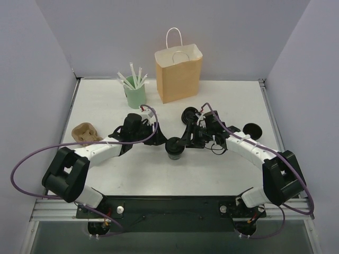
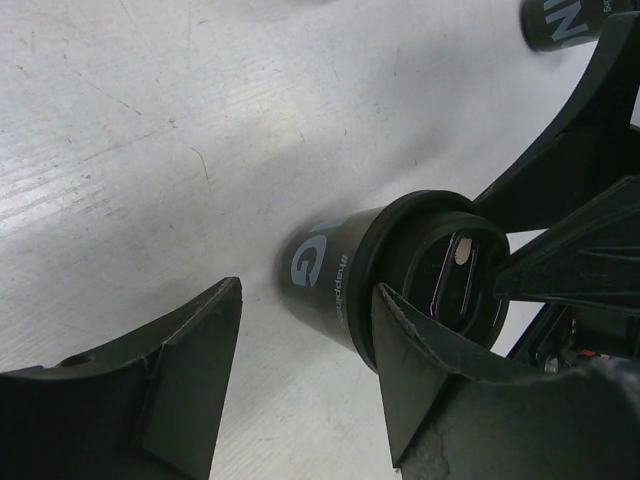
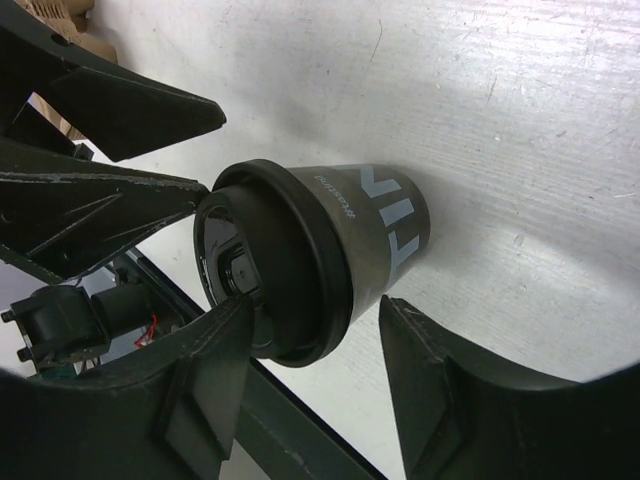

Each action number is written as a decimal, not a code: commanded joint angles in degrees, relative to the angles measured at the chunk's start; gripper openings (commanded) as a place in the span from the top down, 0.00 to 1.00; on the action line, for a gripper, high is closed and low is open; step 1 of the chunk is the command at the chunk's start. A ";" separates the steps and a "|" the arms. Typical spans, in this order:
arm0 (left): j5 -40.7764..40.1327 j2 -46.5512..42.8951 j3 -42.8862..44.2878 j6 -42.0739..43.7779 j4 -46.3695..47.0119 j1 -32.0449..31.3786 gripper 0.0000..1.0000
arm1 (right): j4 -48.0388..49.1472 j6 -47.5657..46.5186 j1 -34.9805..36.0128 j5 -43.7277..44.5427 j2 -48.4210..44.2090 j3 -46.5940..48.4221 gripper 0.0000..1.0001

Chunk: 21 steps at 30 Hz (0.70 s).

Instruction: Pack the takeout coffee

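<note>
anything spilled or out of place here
Nothing spilled: the lidded coffee cup stands upright on the table. The one odd thing is what looks like a spare black lid lying loose beside the right arm.

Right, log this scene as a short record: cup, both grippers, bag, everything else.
coffee cup: upright, lid on, between both grippers
left gripper: open, beside the cup, no grip
right gripper: open, by the lid, no clear grip
paper bag: standing at the far side
green straw cup: left of the bag
pulp carrier: left of the left gripper
black disc: flat, right of the right gripper
</note>
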 commanded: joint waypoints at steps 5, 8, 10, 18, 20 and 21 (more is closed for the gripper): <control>-1.01 -2.10 -0.86 -0.54 2.39 -0.39 0.36 | 3.72 -1.29 -0.52 -2.16 2.09 -1.32 0.51; -3.65 -4.56 -0.24 -0.10 -0.16 -0.13 0.36 | 3.90 -1.29 -0.44 -3.04 2.88 -1.15 0.51; -3.92 -5.53 0.02 -0.01 -1.04 0.13 0.35 | 3.99 -1.29 -0.35 -3.65 3.41 -0.80 0.52; 0.12 -5.98 -0.33 0.16 0.27 -0.04 0.33 | 4.34 -1.03 -0.09 -4.89 4.46 0.17 0.53; 1.35 -4.75 -0.77 0.25 0.80 -0.04 0.33 | 4.52 -1.03 0.00 -5.15 4.55 0.26 0.54; 1.62 -4.31 -1.29 0.16 1.59 -0.22 0.33 | 4.69 -0.94 0.00 -5.24 4.81 0.44 0.54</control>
